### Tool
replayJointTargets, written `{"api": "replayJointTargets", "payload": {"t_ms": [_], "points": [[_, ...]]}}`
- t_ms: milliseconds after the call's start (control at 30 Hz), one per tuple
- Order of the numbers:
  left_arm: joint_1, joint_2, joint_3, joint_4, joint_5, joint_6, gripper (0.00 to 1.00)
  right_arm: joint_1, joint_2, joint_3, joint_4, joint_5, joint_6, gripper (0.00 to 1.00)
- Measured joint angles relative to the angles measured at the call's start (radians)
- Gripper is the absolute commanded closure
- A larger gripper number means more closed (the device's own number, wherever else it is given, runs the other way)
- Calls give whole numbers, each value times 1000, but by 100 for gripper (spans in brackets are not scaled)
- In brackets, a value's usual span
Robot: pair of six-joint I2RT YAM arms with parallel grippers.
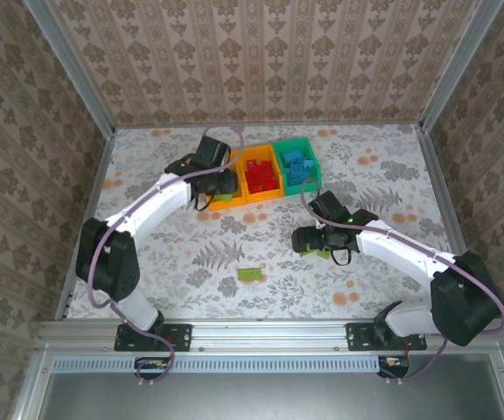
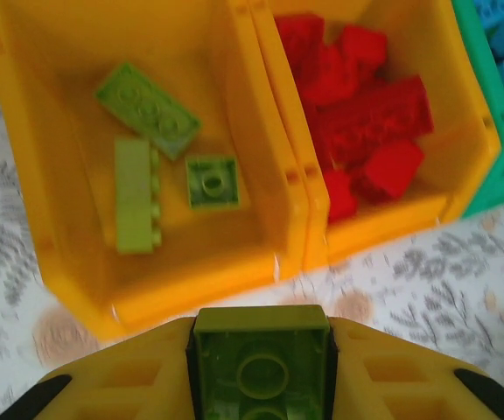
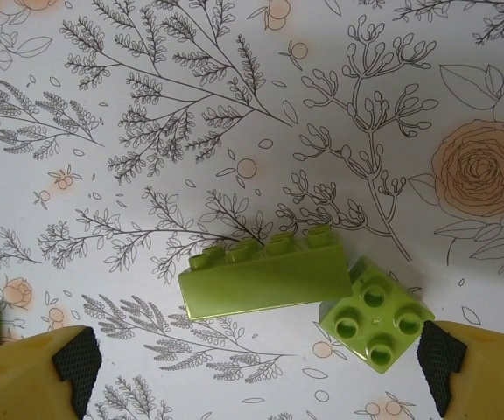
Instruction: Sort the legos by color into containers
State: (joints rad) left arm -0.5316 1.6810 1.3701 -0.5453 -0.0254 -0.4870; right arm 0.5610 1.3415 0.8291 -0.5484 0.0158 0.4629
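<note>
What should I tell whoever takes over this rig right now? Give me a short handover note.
Left gripper: shut on a lime brick, over the left yellow bin, which holds three lime bricks.
Right gripper: open, above a long lime brick and a square lime brick on the table.
Done: red bricks in the middle yellow bin; blue bricks in the green bin.
Left: drop the held brick, then bin those two and a loose lime brick near the front.
</note>
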Motion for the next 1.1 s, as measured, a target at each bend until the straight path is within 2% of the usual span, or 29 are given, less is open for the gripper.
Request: {"api": "replayJointTargets", "payload": {"t_ms": [367, 767, 900, 1000, 1067, 1100], "points": [[148, 300, 249, -39, 60, 90, 63, 71, 111, 3, -1, 55, -50, 1], [167, 335, 336, -52, 83, 114, 47, 76, 212, 74, -2, 105, -113, 5], [167, 338, 335, -52, 96, 112, 36, 79, 236, 88, -2, 109, -129, 12], [167, 333, 311, -33, 106, 107, 18, 80, 249, 101, -12, 109, -139, 19], [167, 318, 272, -26, 109, 99, 0, 83, 260, 114, -19, 109, -143, 23], [167, 307, 256, -25, 110, 101, 0, 84, 264, 119, -22, 109, -145, 24]]}}
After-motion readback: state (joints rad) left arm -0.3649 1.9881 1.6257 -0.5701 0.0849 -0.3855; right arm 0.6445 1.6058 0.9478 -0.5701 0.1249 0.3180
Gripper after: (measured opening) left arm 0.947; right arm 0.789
